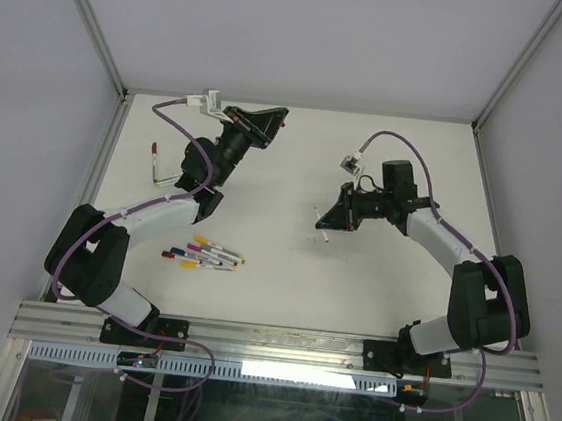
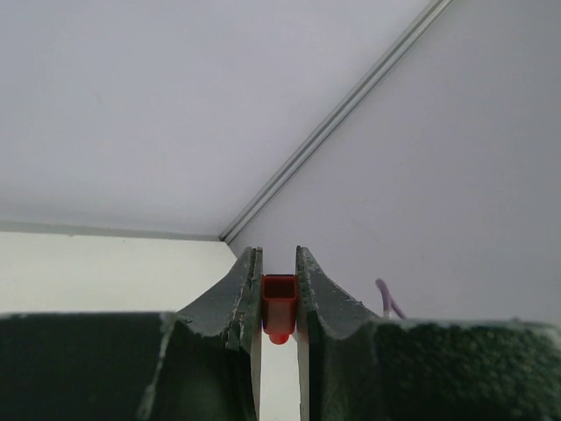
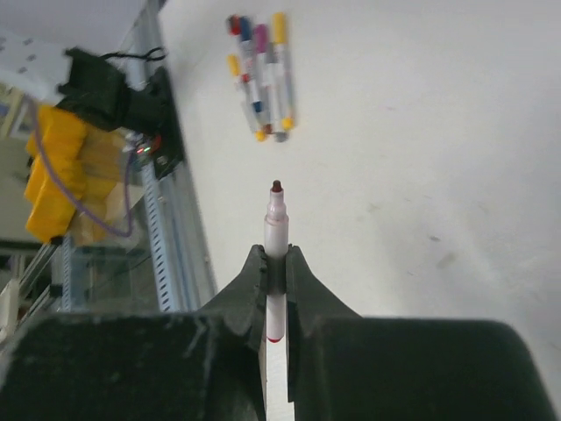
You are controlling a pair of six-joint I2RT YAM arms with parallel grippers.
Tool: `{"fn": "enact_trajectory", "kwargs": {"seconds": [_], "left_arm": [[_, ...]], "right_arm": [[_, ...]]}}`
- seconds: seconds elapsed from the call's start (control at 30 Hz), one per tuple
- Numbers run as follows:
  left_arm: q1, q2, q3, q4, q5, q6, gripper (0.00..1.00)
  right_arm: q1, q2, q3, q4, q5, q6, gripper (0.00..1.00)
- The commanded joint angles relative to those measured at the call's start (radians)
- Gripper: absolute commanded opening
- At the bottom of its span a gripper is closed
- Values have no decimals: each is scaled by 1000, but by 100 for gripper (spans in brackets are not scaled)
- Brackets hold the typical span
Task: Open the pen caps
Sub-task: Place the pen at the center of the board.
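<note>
Step (est.): one pen opened, cap off.
L gripper clamped on red cap, raised over middle of table's far side.
R gripper clamped on pen, tip bare.
Next: set both down, fetch from pen pile.

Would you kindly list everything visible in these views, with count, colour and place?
pen cap: one, red, pinched in the left gripper.
held pen: one, white-grey barrel, dark red tip bare, clamped in the right gripper.
pen cluster: about six, white-grey with coloured ends, on the table beside the left arm.
loose pens: apparently two, white-grey, one red-ended, near the table's left edge.
table: one, white.
left gripper: black, shut on the cap, raised over the middle of the table's far side.
right gripper: black, shut on the pen, right of centre.
</note>
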Motion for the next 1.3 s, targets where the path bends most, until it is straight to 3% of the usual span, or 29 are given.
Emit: {"fn": "enact_trajectory", "kwargs": {"seconds": [0.0,0.13,0.23,0.53,0.77,0.97,1.27], "left_arm": [[2,-34,13,-86,54,36,0],[1,6,8,-223,175,15,0],[-11,79,47,-312,237,-26,0],[-81,262,222,-495,177,-46,0],[-128,376,309,-544,135,-90,0],[-198,536,567,-757,74,-75,0],[-268,763,857,-851,76,-79,0]], "right_arm": [[-144,-4,90,-99,300,-56,0],[-285,33,139,-164,554,-151,0],[-317,97,202,-227,712,-195,0],[-382,318,306,-304,938,-204,0],[-461,335,298,-311,961,-209,2],[-557,299,275,-382,904,-204,5],[-561,104,84,-425,813,-230,8]]}}
